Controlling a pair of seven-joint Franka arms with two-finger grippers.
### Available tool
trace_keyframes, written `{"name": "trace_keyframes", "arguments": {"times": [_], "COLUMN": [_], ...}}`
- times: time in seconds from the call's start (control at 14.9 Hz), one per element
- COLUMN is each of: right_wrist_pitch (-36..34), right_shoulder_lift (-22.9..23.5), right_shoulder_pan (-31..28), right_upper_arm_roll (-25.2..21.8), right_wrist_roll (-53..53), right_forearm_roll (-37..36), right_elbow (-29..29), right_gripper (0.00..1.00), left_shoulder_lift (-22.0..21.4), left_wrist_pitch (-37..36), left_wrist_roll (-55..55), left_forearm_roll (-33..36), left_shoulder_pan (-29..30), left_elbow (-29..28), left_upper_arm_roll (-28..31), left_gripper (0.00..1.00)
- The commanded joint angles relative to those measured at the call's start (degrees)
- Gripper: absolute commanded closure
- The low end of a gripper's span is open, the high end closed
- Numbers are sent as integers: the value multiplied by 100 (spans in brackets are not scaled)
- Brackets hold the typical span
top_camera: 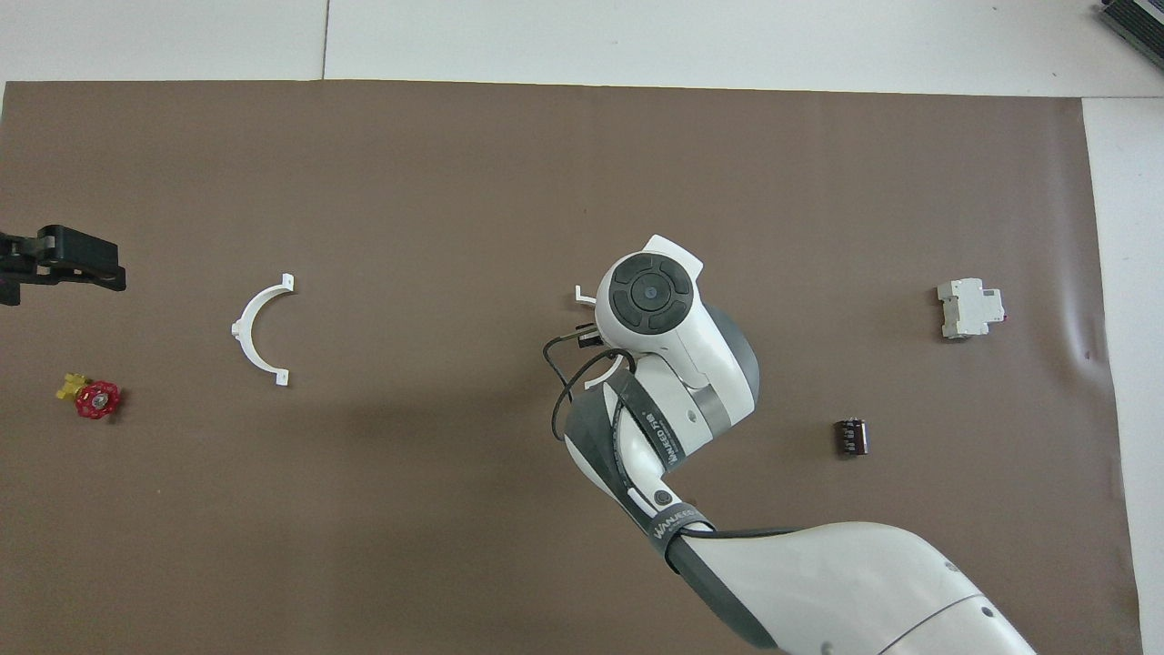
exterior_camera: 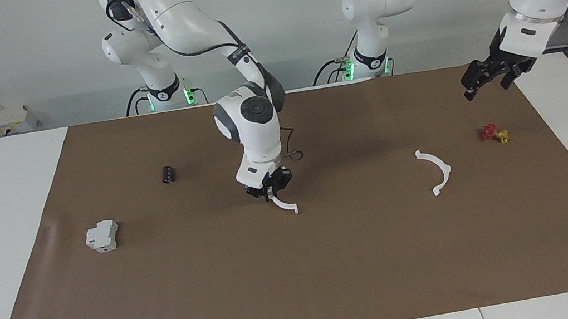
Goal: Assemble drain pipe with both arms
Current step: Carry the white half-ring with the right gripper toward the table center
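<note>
Two arcs lie apart: right gripper [exterior_camera: 269,188] clamps one arc [exterior_camera: 285,205]; left gripper [exterior_camera: 491,76], fingers unreadable, hangs over the valve [exterior_camera: 494,133]

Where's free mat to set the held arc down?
Bare mat between the right hand with its arc and the other arc. Also the whole strip farthest from the robots. Tighter around the valve, under the left hand.

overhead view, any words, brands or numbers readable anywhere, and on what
"WANJEED": on the dark strap around the right arm, printed in white.
A second white print, on the strap lower on that arm, looks like the same word but is partly turned away.
The grey-white block and the small dark cylinder show no readable marks.
</note>
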Motion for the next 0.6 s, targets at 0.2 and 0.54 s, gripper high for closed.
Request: {"name": "trace_keyframes", "arguments": {"times": [0.2,0.54], "right_wrist_pitch": [552,376], "right_shoulder_lift": [42,-63], "right_shoulder_pan": [85,94], "right_upper_arm_roll": [6,6], "right_wrist_roll": [178,353], "right_forearm_roll": [-144,-126], "right_elbow": [-266,-214], "right_gripper": [100,0], "left_shoulder_lift": [-175,-175], "left_wrist_pitch": [116,116], "left_wrist_roll": [30,39], "left_forearm_roll": [-47,-47], "left_shoulder_pan": [11,11], "left_elbow": [-211,-211], "left_upper_arm_roll": [15,15], "left_gripper": [0,0]}}
